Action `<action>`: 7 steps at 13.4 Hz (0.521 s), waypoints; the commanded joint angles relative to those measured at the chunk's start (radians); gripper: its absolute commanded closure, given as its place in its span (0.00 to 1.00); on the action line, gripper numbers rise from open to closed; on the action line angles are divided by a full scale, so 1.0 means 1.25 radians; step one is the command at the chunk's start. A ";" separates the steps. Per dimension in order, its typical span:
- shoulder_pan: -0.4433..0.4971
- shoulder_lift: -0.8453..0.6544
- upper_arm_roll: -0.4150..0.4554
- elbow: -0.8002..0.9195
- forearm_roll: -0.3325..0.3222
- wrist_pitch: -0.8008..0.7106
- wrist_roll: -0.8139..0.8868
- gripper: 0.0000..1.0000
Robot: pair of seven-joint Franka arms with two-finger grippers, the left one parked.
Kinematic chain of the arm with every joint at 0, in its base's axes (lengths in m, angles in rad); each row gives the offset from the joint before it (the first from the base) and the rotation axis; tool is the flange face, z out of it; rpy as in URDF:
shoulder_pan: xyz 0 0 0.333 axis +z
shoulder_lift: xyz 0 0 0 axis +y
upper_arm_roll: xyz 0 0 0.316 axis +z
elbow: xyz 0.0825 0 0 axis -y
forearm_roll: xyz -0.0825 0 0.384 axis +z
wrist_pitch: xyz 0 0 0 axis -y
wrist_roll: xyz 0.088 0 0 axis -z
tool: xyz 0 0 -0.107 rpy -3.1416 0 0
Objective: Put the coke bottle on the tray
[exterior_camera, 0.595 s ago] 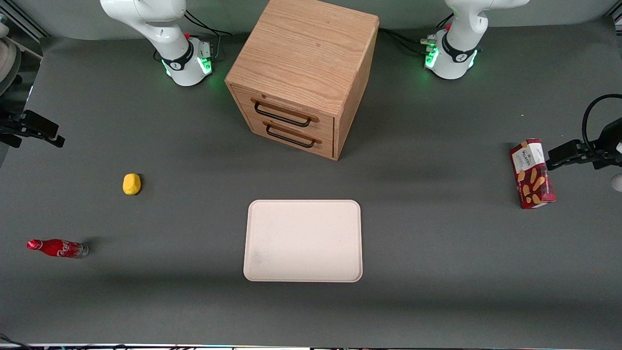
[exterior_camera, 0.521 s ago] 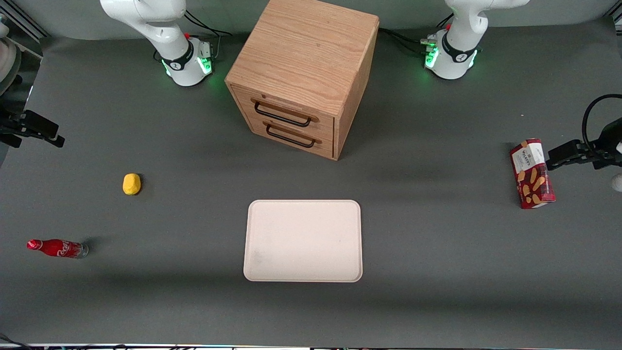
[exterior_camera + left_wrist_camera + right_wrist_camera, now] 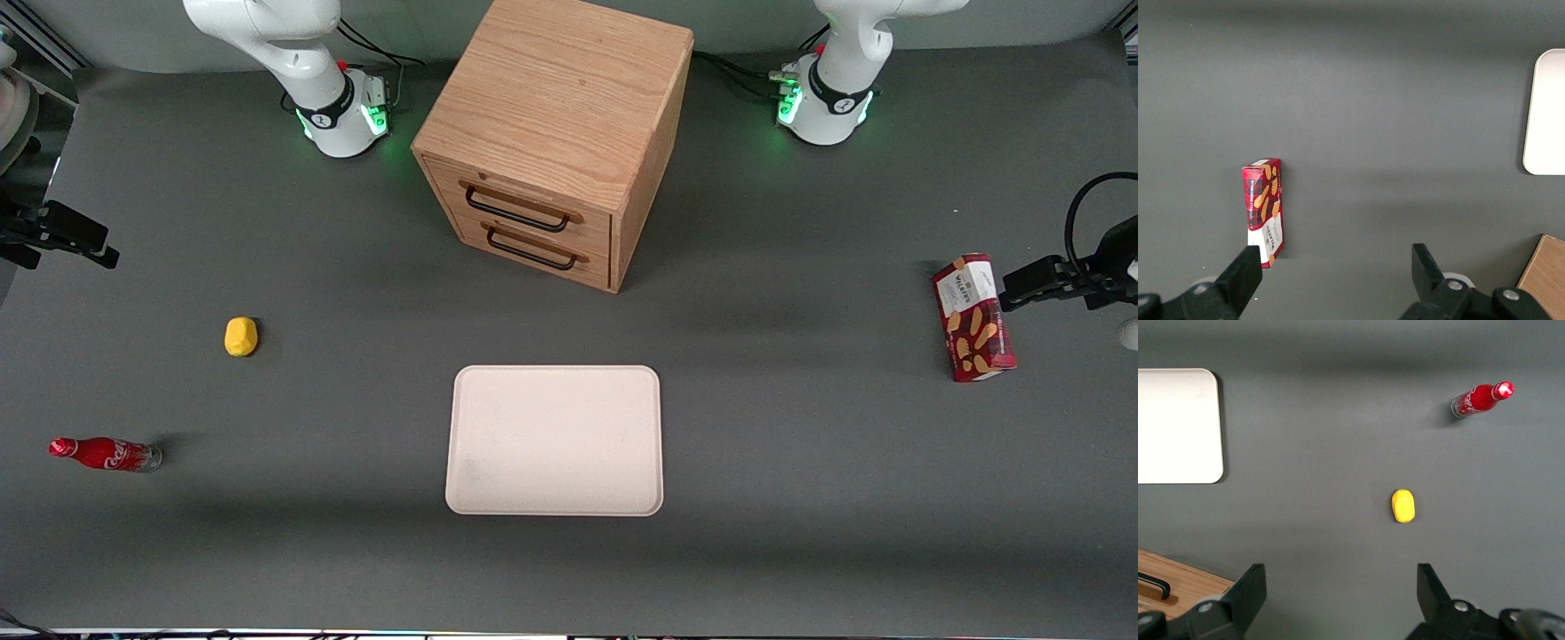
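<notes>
The coke bottle (image 3: 105, 453), slim and red with white script and a red cap, stands on the grey table toward the working arm's end, nearer to the front camera than the gripper. It also shows in the right wrist view (image 3: 1479, 399). The cream tray (image 3: 556, 440) lies flat in front of the wooden drawer cabinet, with nothing on it; the right wrist view (image 3: 1178, 427) shows it too. My right gripper (image 3: 84, 240) hangs high above the table's edge at the working arm's end, open and empty (image 3: 1341, 577), well apart from the bottle.
A small yellow object (image 3: 240, 337) lies between gripper and bottle, also in the right wrist view (image 3: 1403, 505). A wooden two-drawer cabinet (image 3: 556, 133) stands farther from the front camera than the tray. A red snack box (image 3: 973, 317) lies toward the parked arm's end.
</notes>
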 commanded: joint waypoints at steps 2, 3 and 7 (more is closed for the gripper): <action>0.012 -0.016 -0.011 -0.014 0.007 -0.003 -0.001 0.00; 0.011 -0.014 -0.011 -0.012 0.007 -0.015 0.000 0.00; 0.010 -0.013 -0.011 -0.010 0.007 -0.035 -0.005 0.00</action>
